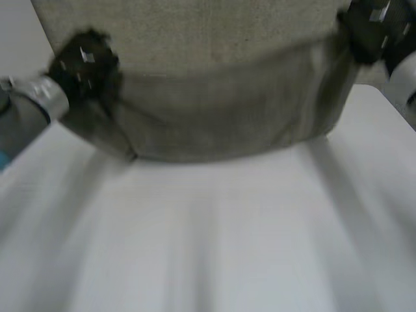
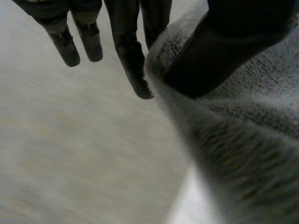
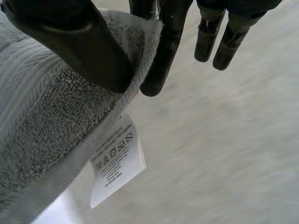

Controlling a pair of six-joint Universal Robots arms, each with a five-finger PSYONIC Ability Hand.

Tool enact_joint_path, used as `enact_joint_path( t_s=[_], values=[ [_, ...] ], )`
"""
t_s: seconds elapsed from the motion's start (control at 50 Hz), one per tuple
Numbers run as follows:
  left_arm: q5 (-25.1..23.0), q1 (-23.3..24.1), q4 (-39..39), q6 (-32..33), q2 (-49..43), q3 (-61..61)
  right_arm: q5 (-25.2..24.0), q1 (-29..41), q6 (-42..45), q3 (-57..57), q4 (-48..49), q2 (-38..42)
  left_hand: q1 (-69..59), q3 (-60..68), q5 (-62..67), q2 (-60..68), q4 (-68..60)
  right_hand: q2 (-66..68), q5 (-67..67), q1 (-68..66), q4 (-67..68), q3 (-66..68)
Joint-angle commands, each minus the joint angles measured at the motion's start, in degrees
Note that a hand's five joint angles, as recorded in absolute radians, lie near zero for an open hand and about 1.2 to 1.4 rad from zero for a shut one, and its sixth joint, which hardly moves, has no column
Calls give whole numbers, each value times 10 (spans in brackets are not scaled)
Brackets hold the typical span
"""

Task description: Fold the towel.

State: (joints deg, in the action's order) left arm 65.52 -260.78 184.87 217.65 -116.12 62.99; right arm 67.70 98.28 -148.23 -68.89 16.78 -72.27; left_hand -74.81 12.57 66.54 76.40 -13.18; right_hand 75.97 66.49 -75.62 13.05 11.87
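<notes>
Above the table (image 1: 208, 247), left fingers (image 2: 132, 63) and right fingers (image 3: 164, 56) pinch towel (image 1: 214, 123).

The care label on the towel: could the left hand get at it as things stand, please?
Probably not: the left hand is pinching the opposite corner of the towel, while the care label hangs beside the right hand at its own pinch.

A white desk (image 1: 208, 247) takes up the near half of the head view. Its top is plain, smooth and matte, with faint lighter and greyer bands running across it from far to near. More of the same white top shows at the far right of that view. A small white wedge in the left wrist view (image 2: 187, 212) and another in the right wrist view (image 3: 56, 214) look like the same top, though that is not certain.
</notes>
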Motion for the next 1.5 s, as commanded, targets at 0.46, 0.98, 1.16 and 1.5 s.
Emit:
enact_joint_path(
  t_s=[0.46, 0.98, 1.16, 1.5],
  values=[
    [-145, -92, 151, 54, 154, 433, -143, -150, -42, -353, 39, -138, -52, -26, 35, 36, 32, 40, 35, -44, -31, -19],
    [-138, -71, 107, 71, 117, 453, -181, -166, -45, -360, -72, -198, 89, -26, -107, -105, 32, 40, 35, -44, -31, -19],
    [-135, -74, 107, 71, 64, 444, -180, -167, -44, -364, -69, -190, 352, -26, -369, -367, 32, 40, 35, -44, -31, -19],
    [-134, -90, 107, 32, 63, 444, -84, -177, -44, -345, -65, -155, 362, -26, -379, -378, 32, 40, 35, -44, -31, -19]
  ],
)
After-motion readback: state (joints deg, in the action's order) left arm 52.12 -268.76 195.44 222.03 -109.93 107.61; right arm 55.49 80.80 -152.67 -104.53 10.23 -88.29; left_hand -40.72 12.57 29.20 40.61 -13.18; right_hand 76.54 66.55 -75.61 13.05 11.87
